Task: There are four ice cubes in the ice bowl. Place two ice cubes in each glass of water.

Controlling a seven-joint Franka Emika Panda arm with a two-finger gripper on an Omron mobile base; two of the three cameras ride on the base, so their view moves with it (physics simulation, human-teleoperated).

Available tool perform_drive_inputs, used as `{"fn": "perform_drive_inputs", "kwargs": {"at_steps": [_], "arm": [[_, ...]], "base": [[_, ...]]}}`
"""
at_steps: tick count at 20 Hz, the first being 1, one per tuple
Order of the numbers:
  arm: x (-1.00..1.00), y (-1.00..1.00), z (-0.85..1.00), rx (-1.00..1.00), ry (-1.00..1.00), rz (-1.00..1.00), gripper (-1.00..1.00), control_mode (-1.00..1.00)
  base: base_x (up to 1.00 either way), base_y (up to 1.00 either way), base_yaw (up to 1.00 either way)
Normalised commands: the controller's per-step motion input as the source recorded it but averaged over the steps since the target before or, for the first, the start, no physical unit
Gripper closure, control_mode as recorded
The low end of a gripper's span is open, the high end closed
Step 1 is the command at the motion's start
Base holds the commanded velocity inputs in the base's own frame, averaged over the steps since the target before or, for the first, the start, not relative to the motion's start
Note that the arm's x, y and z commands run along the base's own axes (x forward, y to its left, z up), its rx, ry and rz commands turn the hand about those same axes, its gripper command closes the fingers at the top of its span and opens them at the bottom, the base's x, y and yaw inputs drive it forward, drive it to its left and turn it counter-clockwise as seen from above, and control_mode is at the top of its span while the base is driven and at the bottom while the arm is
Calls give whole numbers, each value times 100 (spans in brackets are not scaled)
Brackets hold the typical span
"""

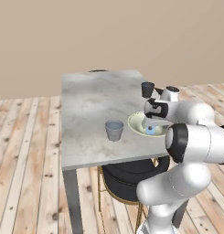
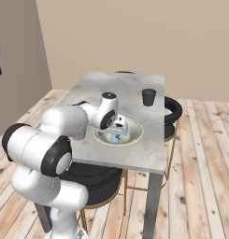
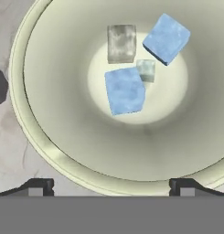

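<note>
The near glass of water (image 1: pixel 114 130) stood near the middle of the grey marble table's width, just left of the ice bowl (image 1: pixel 137 120). It stood upright and apparently without ice, though its contents were hard to make out. That position left only a small gap between it and the bowl, so a cube would need to be carried only a short way across to it.

The ice bowl sat near the table's front right corner in the left base view. The gripper (image 3: pixel 111 185) was poised directly above it, pointing down into the bowl. The jaws stood fully open, with nothing between them, their tips apart at either side of the near rim. This posture suited a descent onto a cube rather than a carry.

All four ice cubes lay clustered at the bowl's floor: a blue cube (image 3: pixel 125 90) nearest the centre, a grey-white cube (image 3: pixel 121 43) beside it, a small pale cube (image 3: pixel 146 70) touching the central one, and a second blue cube (image 3: pixel 167 38) on the slope. No cube had been transferred, so the task appeared to be at its first pick.

The second glass (image 1: pixel 147 89) stood farther back, near the table's right edge.
</note>
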Motion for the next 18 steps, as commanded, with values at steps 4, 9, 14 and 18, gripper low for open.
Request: {"fn": "perform_drive_inputs", "kwargs": {"at_steps": [4, 9, 14, 18], "arm": [[17, -3, -18, 0, 0, 0, -100, -100], [10, 0, -17, 0, 0, 0, -100, -100], [10, 0, -17, 0, 0, 0, -100, -100], [13, 0, -19, 0, 0, 0, -100, -100]], "base": [[0, 0, 0], [0, 0, 0], [0, 0, 0], [0, 0, 0]]}}
